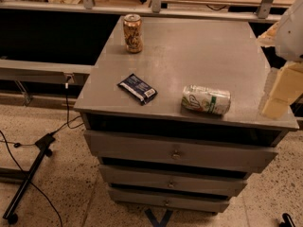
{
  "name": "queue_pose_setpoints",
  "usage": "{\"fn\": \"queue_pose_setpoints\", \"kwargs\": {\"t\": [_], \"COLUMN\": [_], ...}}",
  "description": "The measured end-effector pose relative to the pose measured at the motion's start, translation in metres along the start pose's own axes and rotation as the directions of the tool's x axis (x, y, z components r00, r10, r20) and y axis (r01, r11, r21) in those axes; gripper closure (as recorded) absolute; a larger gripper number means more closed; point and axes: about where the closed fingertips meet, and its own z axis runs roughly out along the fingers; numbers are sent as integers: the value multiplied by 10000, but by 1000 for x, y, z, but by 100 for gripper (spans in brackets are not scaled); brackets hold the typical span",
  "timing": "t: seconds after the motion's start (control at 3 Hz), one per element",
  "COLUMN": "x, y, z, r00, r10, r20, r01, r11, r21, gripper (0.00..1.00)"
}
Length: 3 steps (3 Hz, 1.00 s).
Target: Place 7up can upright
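The 7up can (206, 100) lies on its side near the front edge of the grey cabinet top (189, 51), its silver top pointing right. It is white and silver with green markings. My gripper (280, 92) hangs at the right edge of the view, over the cabinet's front right corner, to the right of the can and apart from it. It holds nothing that I can see.
A brown-gold patterned can (133, 33) stands upright at the back left of the top. A dark blue snack packet (138, 88) lies flat front left. The cabinet has drawers (176, 153) below. A black stand and cables (33, 162) lie on the floor at the left.
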Motion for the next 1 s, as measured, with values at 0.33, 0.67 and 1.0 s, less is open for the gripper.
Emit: {"fn": "queue_pose_setpoints", "kwargs": {"t": [0.33, 0.67, 1.0], "x": [0, -25, -71], "y": [0, -10, -20], "z": [0, 14, 48], "r00": [10000, 9984, 9909], "r10": [0, -523, -1344], "r20": [1, 191, 82], "r01": [0, 523, 1346], "r11": [10000, 9986, 9904], "r21": [2, -16, -307], "gripper": [0, 0, 0]}}
